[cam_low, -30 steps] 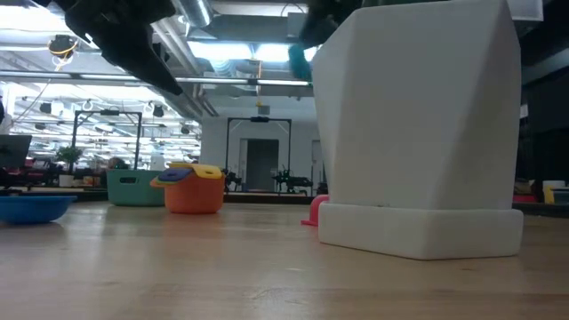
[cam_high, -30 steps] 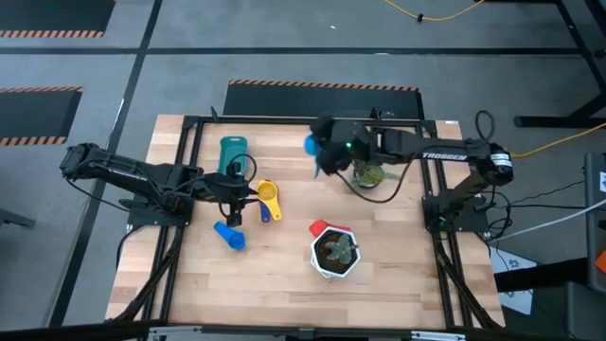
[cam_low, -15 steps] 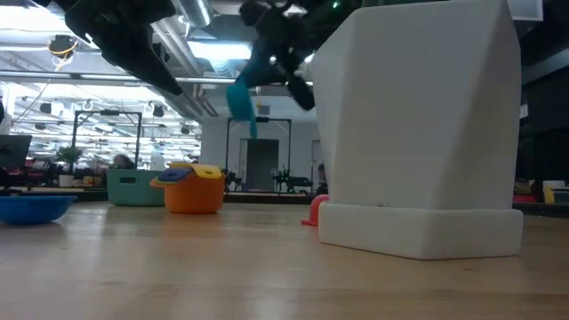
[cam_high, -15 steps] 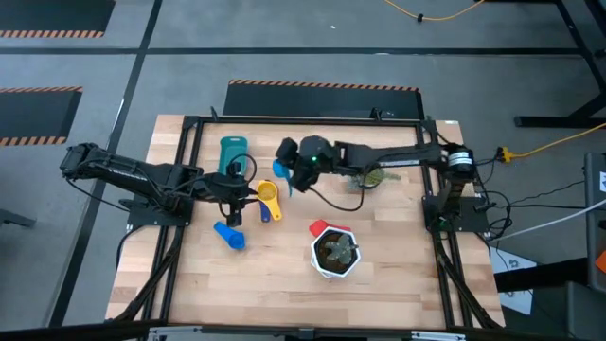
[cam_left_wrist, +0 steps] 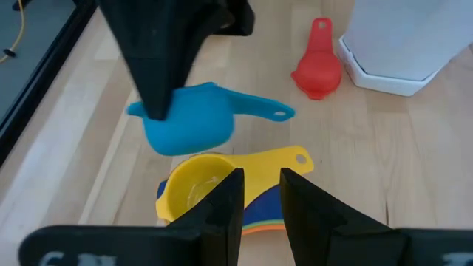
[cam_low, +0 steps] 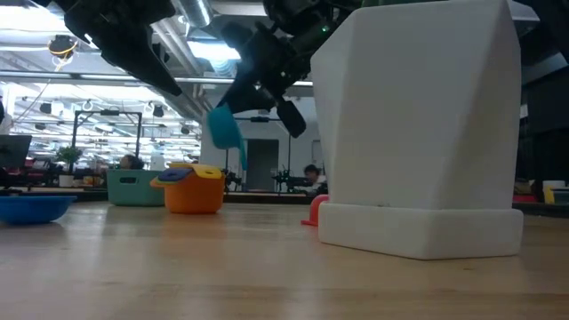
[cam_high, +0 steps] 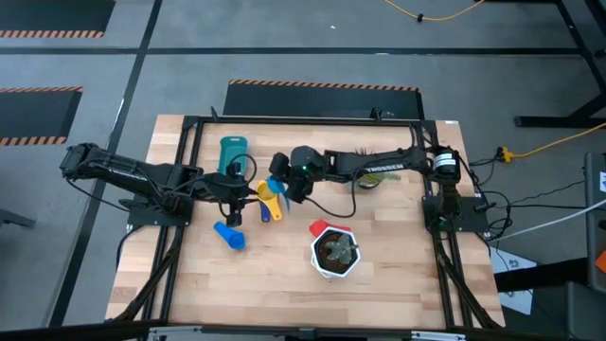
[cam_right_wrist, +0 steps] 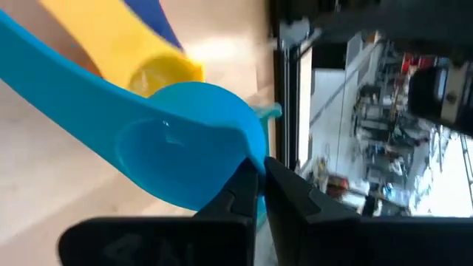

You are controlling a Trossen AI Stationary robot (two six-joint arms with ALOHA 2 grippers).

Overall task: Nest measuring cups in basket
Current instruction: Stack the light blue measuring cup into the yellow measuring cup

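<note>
My right gripper (cam_high: 284,180) hangs over the middle of the table, shut on the light blue measuring cup (cam_left_wrist: 186,127). Just below it stands a stack of orange, dark blue and yellow cups (cam_high: 269,200), seen in the low view as an orange cup (cam_low: 193,194) resting on its base. My left gripper (cam_left_wrist: 256,199) waits open right beside that stack, toward the table's left. The teal basket (cam_high: 233,152) stands farther back. A dark blue cup (cam_high: 229,234) and a red cup (cam_left_wrist: 318,68) lie alone on the wood. My right gripper pinches the light blue cup by the rim of its bowl (cam_right_wrist: 250,164), on the side away from the handle. The fingers slant down from the table's right. The cup is lifted clear and tilted, with its handle (cam_low: 241,153) hanging lower than the bowl.
A white hexagonal plant pot (cam_high: 336,251) stands near the table's front edge, with the red cup beside it. A second small green plant (cam_high: 369,175) sits under the right arm. Bare wood lies along the near edge and at the front left.
My right gripper has carried the light blue cup from the back middle part of the table toward the left and downward, ending just above the cup stack. The cup has stayed in its hold throughout.
</note>
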